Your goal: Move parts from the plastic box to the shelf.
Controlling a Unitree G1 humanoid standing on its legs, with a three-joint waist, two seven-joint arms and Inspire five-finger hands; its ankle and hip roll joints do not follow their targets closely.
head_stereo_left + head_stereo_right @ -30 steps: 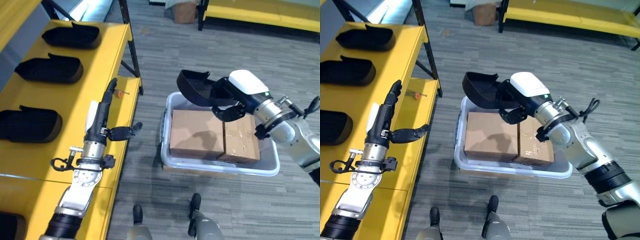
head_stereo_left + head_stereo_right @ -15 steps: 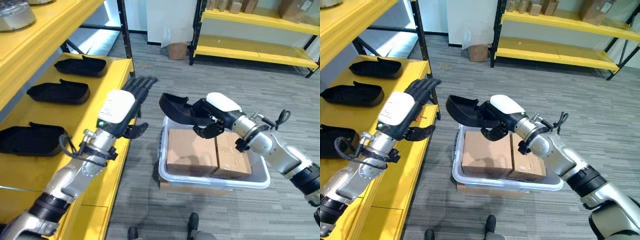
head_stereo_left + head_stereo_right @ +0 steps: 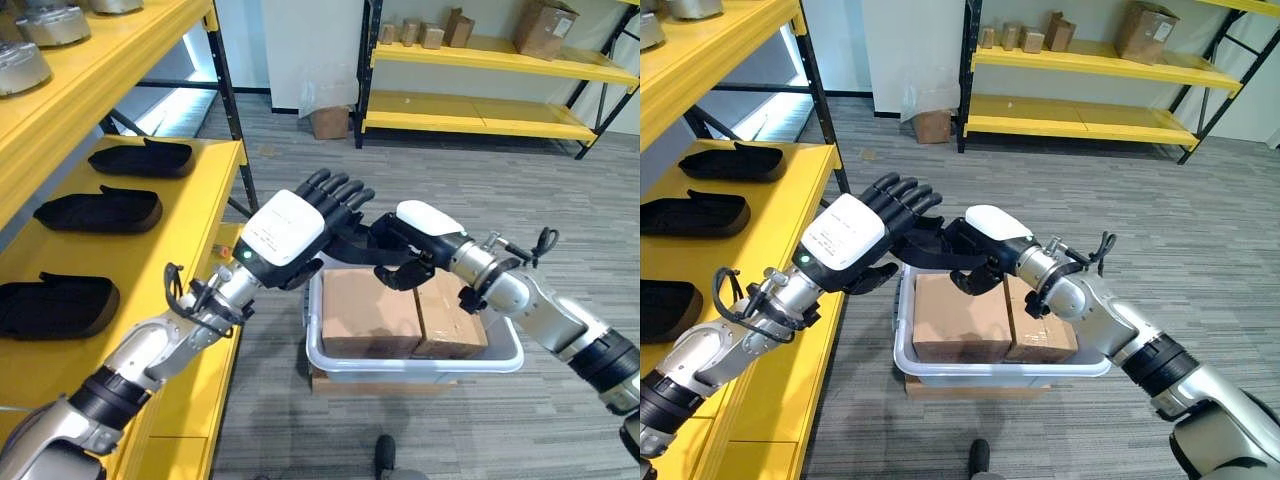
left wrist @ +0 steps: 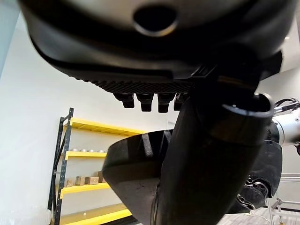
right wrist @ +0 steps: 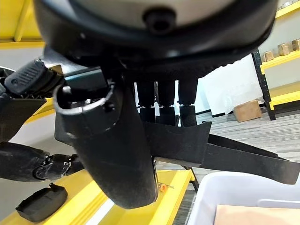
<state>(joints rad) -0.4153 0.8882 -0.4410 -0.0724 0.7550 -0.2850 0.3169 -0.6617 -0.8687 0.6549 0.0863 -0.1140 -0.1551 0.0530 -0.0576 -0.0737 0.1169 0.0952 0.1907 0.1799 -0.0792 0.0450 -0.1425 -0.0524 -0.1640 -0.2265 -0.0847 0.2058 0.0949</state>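
Here we see the right hand [image 3: 985, 240] with its fingers [image 5: 159, 101] and thumb clamped on a black part [image 5: 220, 152], a long curved tray-like piece, held in the air above the far-left corner of the plastic box [image 3: 420, 360]. The left hand [image 3: 295, 230] is raised just beside that part, its fingers [image 3: 335, 190] spread and nearly straight, grasping nothing; from the head views the hand covers most of the part, and we cannot tell whether its palm touches it. In the left wrist view the part [image 4: 136, 164] shows as a dark scoop just past the thumb.

Below the hands, the plastic box sits on a cardboard box and holds two brown cardboard boxes [image 3: 372, 315] side by side. To the robot's left stands the yellow shelf [image 3: 205, 170], with three more black parts [image 3: 100, 210] lying in a row on its lower level, well apart from the hands. Metal items [image 3: 20, 65] rest on the level above. Across the room another yellow rack [image 3: 1080, 60] carries cardboard boxes [image 3: 1145, 30].
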